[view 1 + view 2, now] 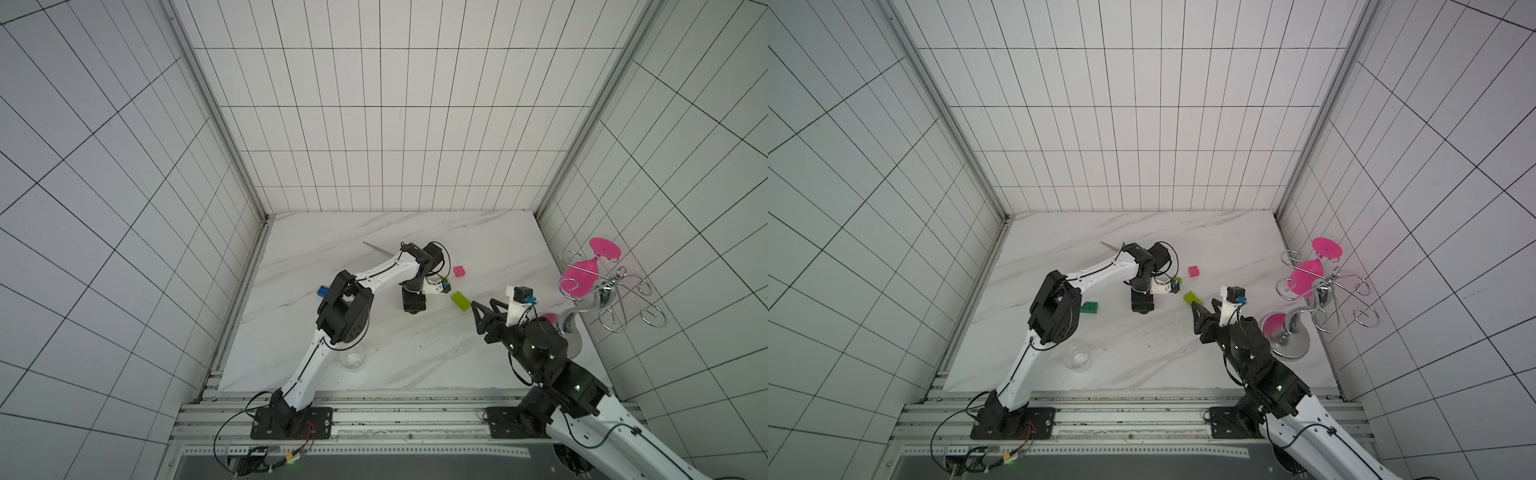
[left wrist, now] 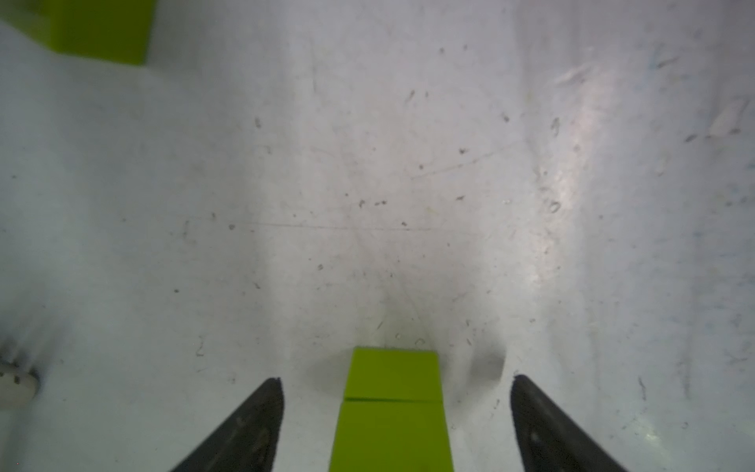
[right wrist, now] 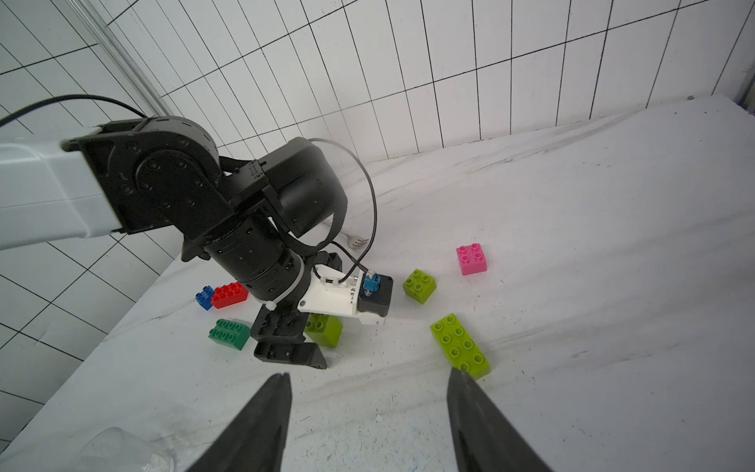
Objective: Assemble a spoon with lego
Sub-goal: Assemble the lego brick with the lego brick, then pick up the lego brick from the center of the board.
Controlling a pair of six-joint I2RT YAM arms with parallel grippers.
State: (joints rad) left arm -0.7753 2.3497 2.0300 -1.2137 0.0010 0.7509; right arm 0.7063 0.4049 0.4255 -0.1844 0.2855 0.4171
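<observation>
Left pincer (image 2: 396, 378): released, parted wide either side of a lime green plastic brick stack (image 2: 392, 408), touching neither face. Probably left standing on the white marbled bench (image 2: 408, 184) as the start of the stem.

Right pincer (image 3: 367, 372): also released, empty, held high over the bench, still well short of a long lime green studded brick (image 3: 459, 347), seemingly the next piece.

Further out, loose and unjoined: a square lime green brick (image 3: 419, 285), a pink brick (image 3: 472, 259), a dark green brick (image 3: 228, 334), a red brick (image 3: 228, 295) and a small blue brick (image 3: 204, 297).

white arm links (image 1: 382, 276), black joints (image 1: 343, 309), thin black cables (image 3: 372, 192), dark tapered jaws
</observation>
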